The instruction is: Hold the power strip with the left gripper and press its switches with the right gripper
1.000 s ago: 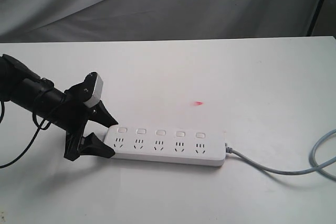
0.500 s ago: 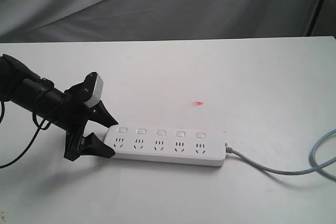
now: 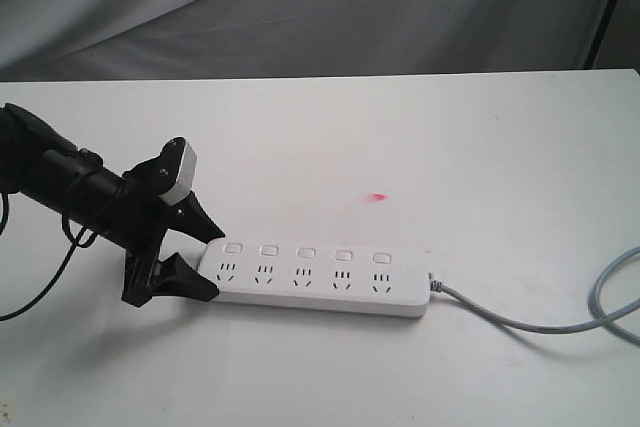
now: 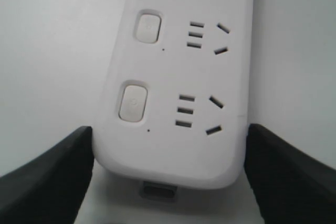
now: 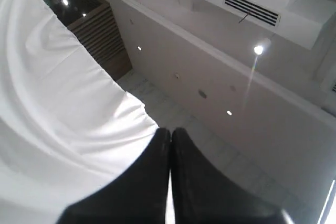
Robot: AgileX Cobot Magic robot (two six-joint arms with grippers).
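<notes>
White table, grey cloth behind.
Tiny red spot on the table, well away from the left gripper.

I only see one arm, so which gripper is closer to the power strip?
Left. The left gripper has its jaws on either side of one end of the power strip. The right gripper, shut, is outside the exterior view and aimed away at the room.

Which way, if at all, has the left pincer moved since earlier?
No. The left pincer sits at the same spot against the end of the power strip.
</notes>
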